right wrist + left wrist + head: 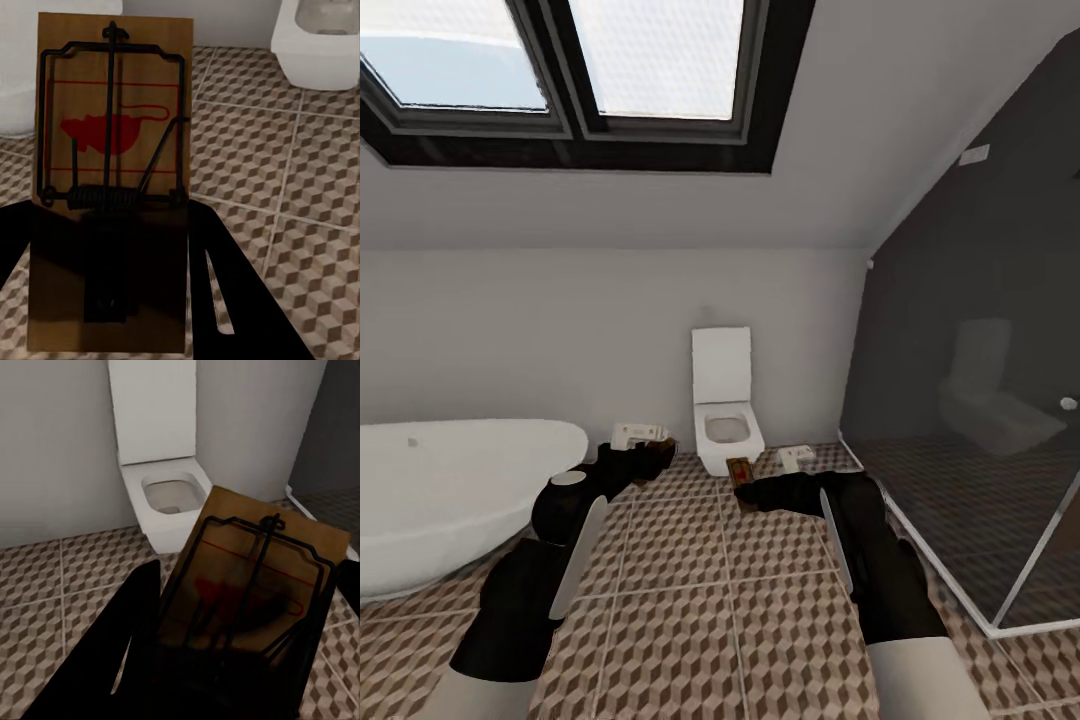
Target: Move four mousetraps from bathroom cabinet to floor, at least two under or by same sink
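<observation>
Facing the far wall of the bathroom, the head view takes in a white toilet (724,415) with its lid raised, a white bathtub (450,500) at the left and a dark glass shower enclosure (980,420) at the right, all standing on the cube-patterned bathroom floor (690,600). Both arms reach forward over the tiles. The left gripper (650,455) carries a mousetrap (259,585): in the left wrist view the brown board lies tilted between the dark fingers (124,637), wire frame and red print uppermost, with the toilet beyond it. The right gripper (755,490) is clamped on a second mousetrap (112,172), whose board stands out past the fingertips toward the toilet (in the head view it shows as a small brown rectangle (739,470) just before the bowl); the right wrist view shows its spring, wire bar and red mouse print clearly. The two small pale pieces near the grippers in the head view are parts of the robot's own wrists.
</observation>
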Robot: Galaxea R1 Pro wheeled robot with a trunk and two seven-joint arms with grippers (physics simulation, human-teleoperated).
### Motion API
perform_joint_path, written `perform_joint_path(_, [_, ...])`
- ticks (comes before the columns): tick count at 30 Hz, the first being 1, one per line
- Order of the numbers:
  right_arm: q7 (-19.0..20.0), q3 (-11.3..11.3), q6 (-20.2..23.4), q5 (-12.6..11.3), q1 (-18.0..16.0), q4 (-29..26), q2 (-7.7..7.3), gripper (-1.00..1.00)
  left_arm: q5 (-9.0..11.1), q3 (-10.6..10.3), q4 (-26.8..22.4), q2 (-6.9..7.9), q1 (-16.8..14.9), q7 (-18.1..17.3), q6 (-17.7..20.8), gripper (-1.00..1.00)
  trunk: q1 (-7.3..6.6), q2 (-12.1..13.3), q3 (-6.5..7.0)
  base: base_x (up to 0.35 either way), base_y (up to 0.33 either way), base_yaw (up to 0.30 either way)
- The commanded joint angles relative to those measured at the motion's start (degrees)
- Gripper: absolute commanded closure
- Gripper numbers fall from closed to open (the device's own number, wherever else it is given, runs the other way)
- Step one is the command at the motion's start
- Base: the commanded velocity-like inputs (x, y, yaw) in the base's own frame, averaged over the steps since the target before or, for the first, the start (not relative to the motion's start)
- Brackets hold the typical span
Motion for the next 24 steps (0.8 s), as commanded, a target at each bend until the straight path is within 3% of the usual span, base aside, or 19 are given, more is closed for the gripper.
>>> perform_joint_path(1, [0.37, -0.04, 0.26, 0.41, -0.04, -0.08, 0.01, 1.0, 0.43, 0.01, -0.03, -0.02, -0.06, 0.17, 0.22, 1.0, 0.0, -0.05, -0.04, 0.0, 0.0, 0.287])
perform_joint_path(24, [0.4, 0.02, 0.18, 0.47, -0.04, 0.9, 0.01, 1.0, 0.43, 0.09, -0.03, 0.07, -0.06, 0.2, -1.47, 1.0, 0.0, -0.05, 0.95, 0.0, 0.0, 0.275])
